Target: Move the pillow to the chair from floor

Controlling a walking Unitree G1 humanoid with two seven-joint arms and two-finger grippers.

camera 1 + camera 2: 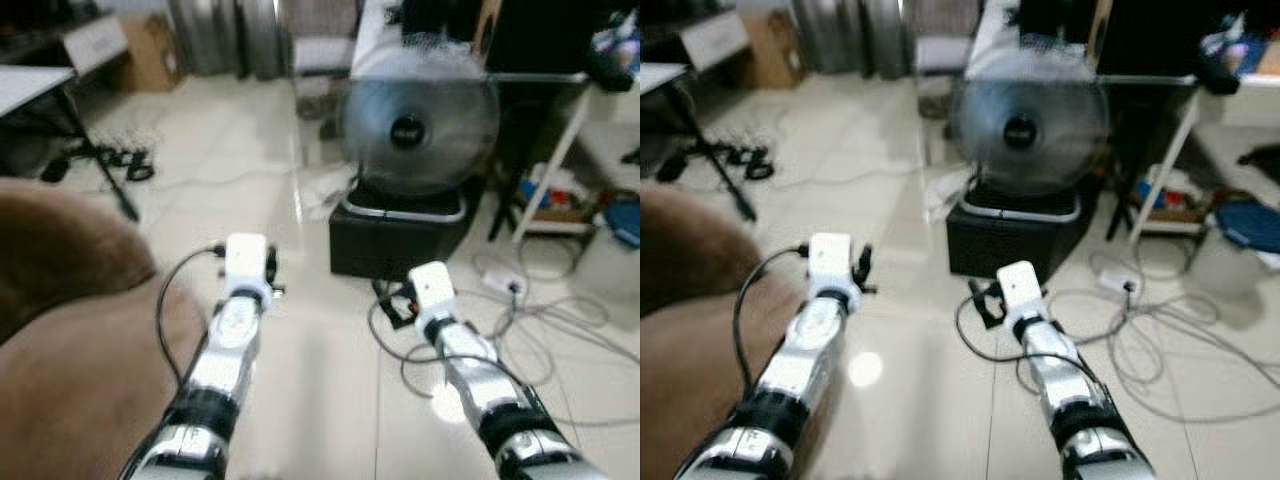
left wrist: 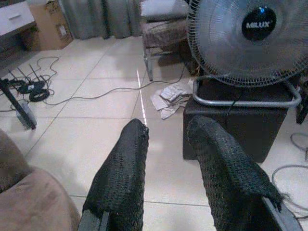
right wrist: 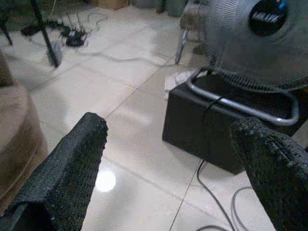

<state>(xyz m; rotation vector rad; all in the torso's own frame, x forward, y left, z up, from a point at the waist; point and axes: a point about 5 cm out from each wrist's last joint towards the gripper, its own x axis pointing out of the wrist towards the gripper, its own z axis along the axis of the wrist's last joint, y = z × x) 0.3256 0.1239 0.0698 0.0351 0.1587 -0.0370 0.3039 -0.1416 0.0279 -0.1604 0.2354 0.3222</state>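
While both arms reach forward over pale tiled floor (image 1: 240, 200), the left gripper (image 2: 168, 144) has its fingers a little apart on nothing, and the right gripper (image 3: 168, 144) is spread wide, also empty. A brown chair (image 1: 70, 330) edges in at the near left, just beside the left arm. Ahead right, a fan (image 1: 418, 125) sits on a black box (image 1: 395, 240), with cables (image 1: 520, 320) strewn right of it. Bare tile lies between chair and box. I cannot make out the pillow.
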